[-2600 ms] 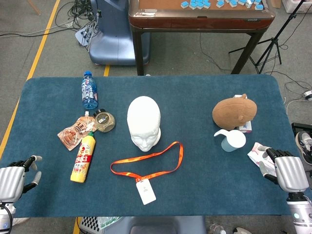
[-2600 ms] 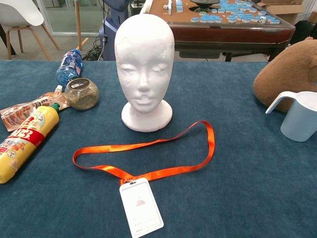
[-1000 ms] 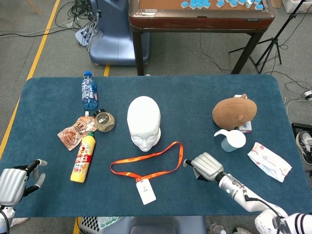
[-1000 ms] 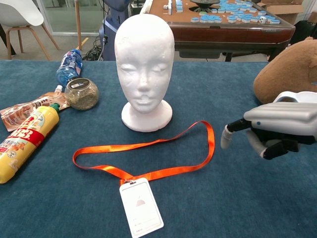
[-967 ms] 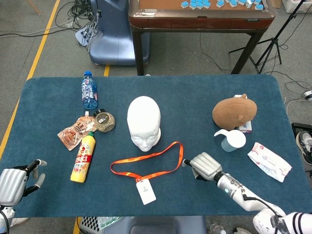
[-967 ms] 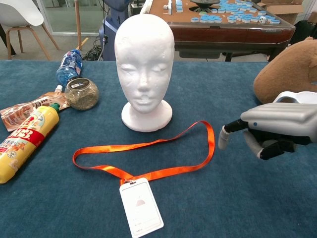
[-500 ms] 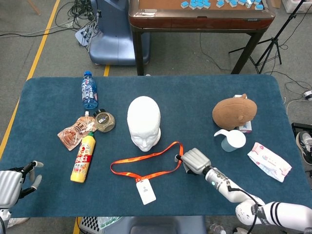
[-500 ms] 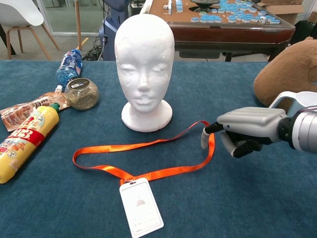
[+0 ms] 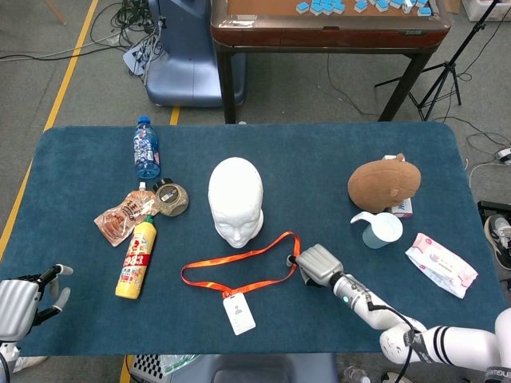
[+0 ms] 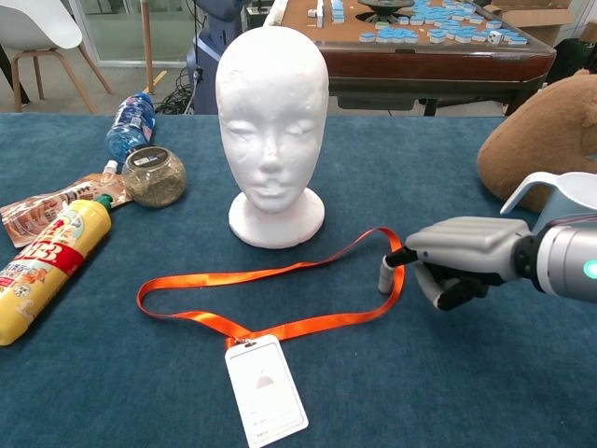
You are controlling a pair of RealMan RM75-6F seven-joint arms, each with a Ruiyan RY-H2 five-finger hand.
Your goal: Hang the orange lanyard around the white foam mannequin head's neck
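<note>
The white foam mannequin head [image 9: 235, 199] stands upright mid-table, face toward me, and shows large in the chest view [image 10: 272, 131]. In front of it the orange lanyard [image 9: 239, 256] [image 10: 244, 273] lies flat in a long loop, with its white badge [image 9: 239, 313] [image 10: 265, 390] nearest me. My right hand [image 9: 317, 263] [image 10: 457, 257] is low over the cloth at the loop's right bend. Its index fingertip [image 10: 385, 276] touches the strap, and the thumb is tucked underneath without holding it. My left hand [image 9: 20, 299] hovers at the table's front left corner, fingers apart and empty.
On the left lie a water bottle [image 9: 146, 148], a glass jar [image 9: 171, 198], a snack pouch [image 9: 120, 217] and a yellow bottle [image 9: 137, 257]. On the right are a brown plush [image 9: 385, 182], a pale blue cup [image 9: 382, 229] and a tissue pack [image 9: 441, 263].
My right hand has come in from the table's right edge to the lanyard's right bend, and its index finger now touches the strap. The left hand has shifted slightly. The lanyard has not moved.
</note>
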